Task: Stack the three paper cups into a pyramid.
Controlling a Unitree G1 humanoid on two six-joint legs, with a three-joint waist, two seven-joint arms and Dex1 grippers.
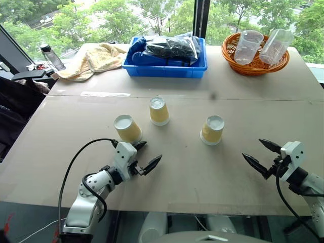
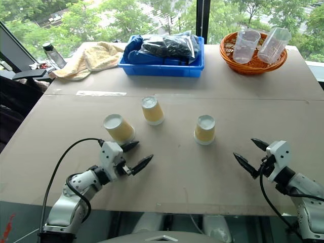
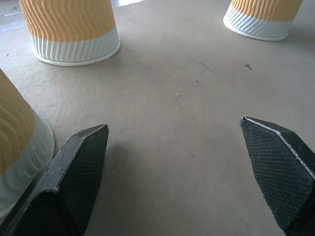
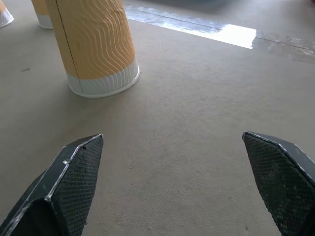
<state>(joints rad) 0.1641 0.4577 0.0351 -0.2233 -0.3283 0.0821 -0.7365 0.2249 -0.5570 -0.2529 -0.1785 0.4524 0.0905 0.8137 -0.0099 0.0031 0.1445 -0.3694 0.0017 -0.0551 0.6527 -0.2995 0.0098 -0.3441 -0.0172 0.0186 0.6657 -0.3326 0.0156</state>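
Observation:
Three yellow-tan paper cups stand upside down and apart on the brown table: the left cup [image 1: 127,128], the middle cup [image 1: 159,111] a little farther back, and the right cup [image 1: 212,130]. My left gripper [image 1: 152,151] is open just in front of the left cup, one finger close beside its rim [image 3: 19,147], nothing between its fingers. The middle cup [image 3: 74,29] and the right cup [image 3: 263,17] lie ahead of it. My right gripper [image 1: 252,149] is open and empty, to the right of the right cup [image 4: 96,44] and apart from it.
At the back of the table are a blue tray [image 1: 164,71] with dark bags, a wicker basket [image 1: 253,71] holding clear plastic cups, a beige towel [image 1: 93,58] and a bottle [image 1: 50,55]. A dark chair stands beyond the left edge.

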